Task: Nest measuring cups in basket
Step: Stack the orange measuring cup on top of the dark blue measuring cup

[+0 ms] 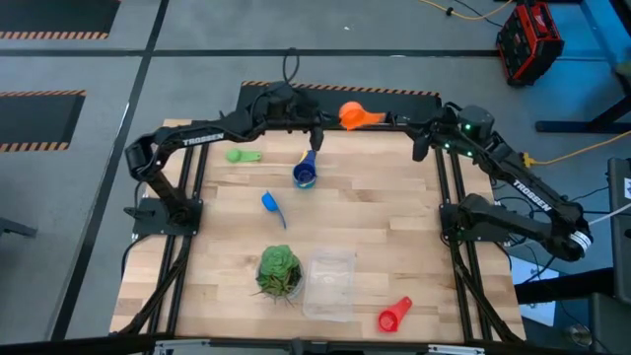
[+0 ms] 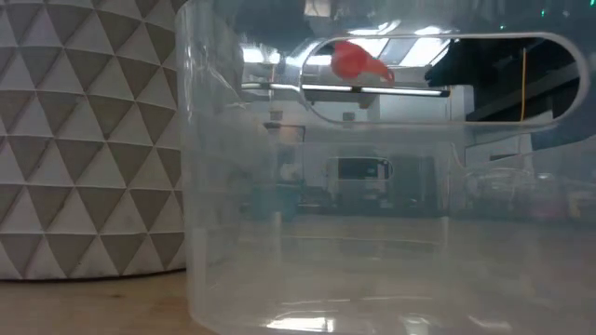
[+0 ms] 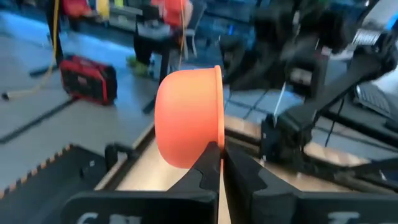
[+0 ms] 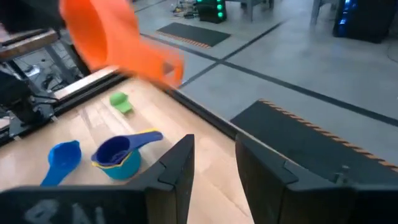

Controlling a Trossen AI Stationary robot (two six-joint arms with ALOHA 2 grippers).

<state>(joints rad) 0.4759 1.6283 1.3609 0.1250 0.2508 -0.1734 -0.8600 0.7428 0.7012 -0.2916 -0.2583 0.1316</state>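
Observation:
An orange measuring cup hangs above the table's far edge, with my left gripper shut on it. It also shows in the low view as the orange cup, seen through the basket's wall. My right gripper stands open and empty to the cup's right, at the far right corner. A nest of cups, dark blue on top with a yellow handle sticking out, sits on the table. A blue cup, a green cup and a red cup lie apart. The clear basket stands near the front edge. My left gripper pinches the orange cup's bowl at its rim between its two shut fingers, which come nearly level from the table's left side. The cup is lifted clear of the table, tipped on its side, and its handle points away toward my right gripper.
A green leafy ball sits just left of the basket. The table's dark frame rail runs along the far edge below the orange cup. Bare wood lies between the nest of cups and the basket.

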